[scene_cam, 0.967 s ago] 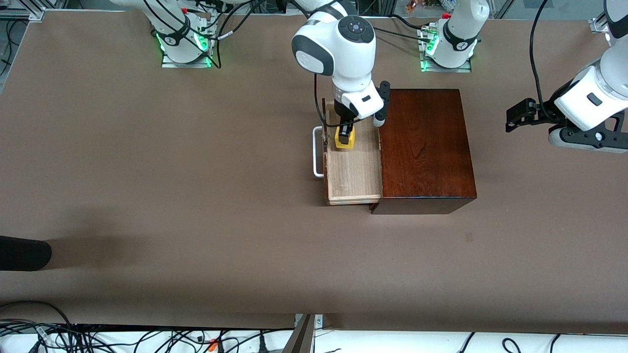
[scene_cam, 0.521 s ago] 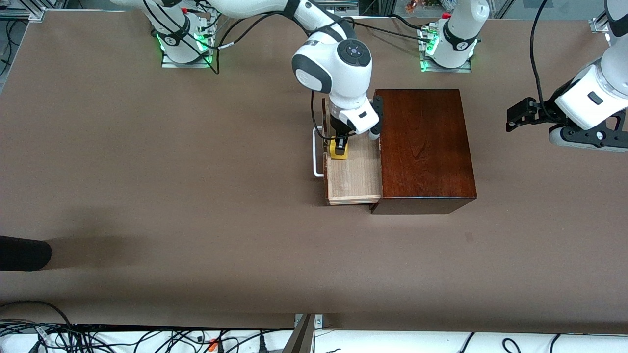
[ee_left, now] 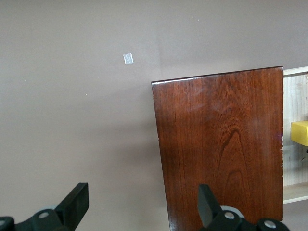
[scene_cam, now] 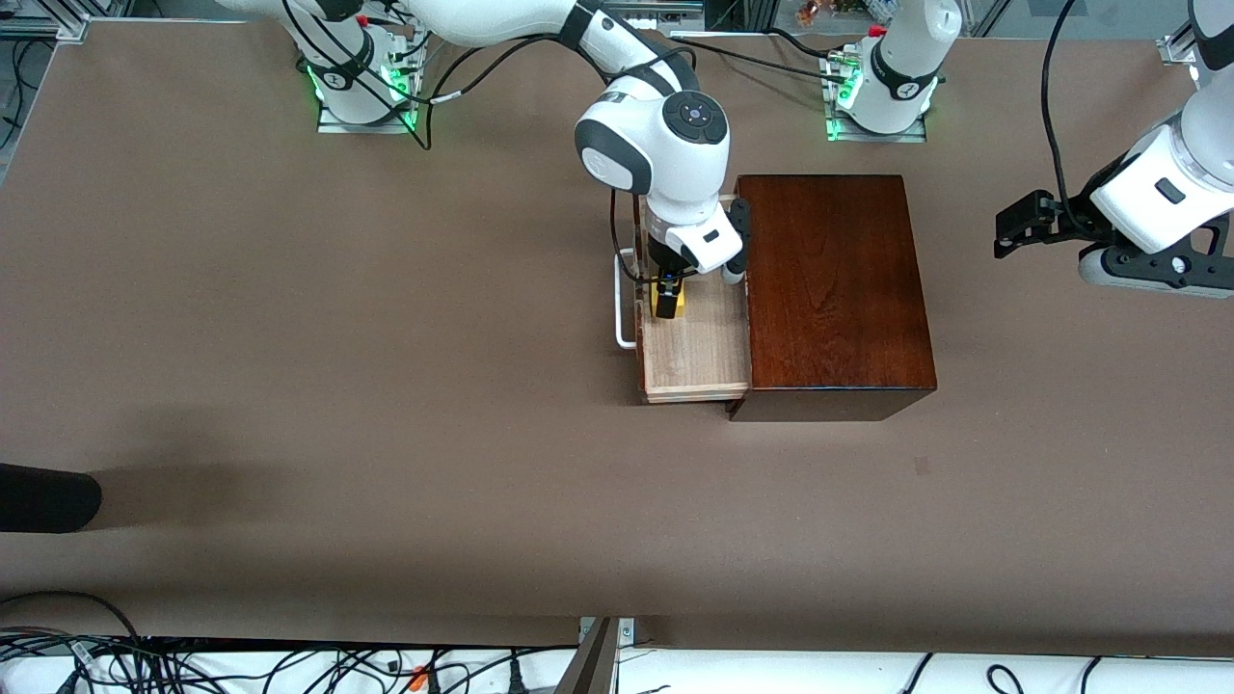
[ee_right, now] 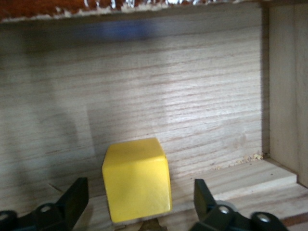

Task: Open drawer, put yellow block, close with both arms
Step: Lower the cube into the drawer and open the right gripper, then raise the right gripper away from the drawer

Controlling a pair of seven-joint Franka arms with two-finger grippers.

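The drawer [scene_cam: 696, 347] stands pulled out of the dark box [scene_cam: 834, 289], with the yellow block [ee_right: 137, 179] resting on its floor. The right gripper [ee_right: 139, 204] is down inside the drawer, jaws apart, straddling the block without clamping it. The left gripper [ee_left: 142, 204] waits over bare table at the left arm's end, jaws apart.

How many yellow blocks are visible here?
1. The yellow block sits on the floor of the open drawer, between the spread fingers of the right tool. The closed part of the box could hide others.

one drawer [scene_cam: 694, 361], one yellow block [ee_right: 137, 179], two arms
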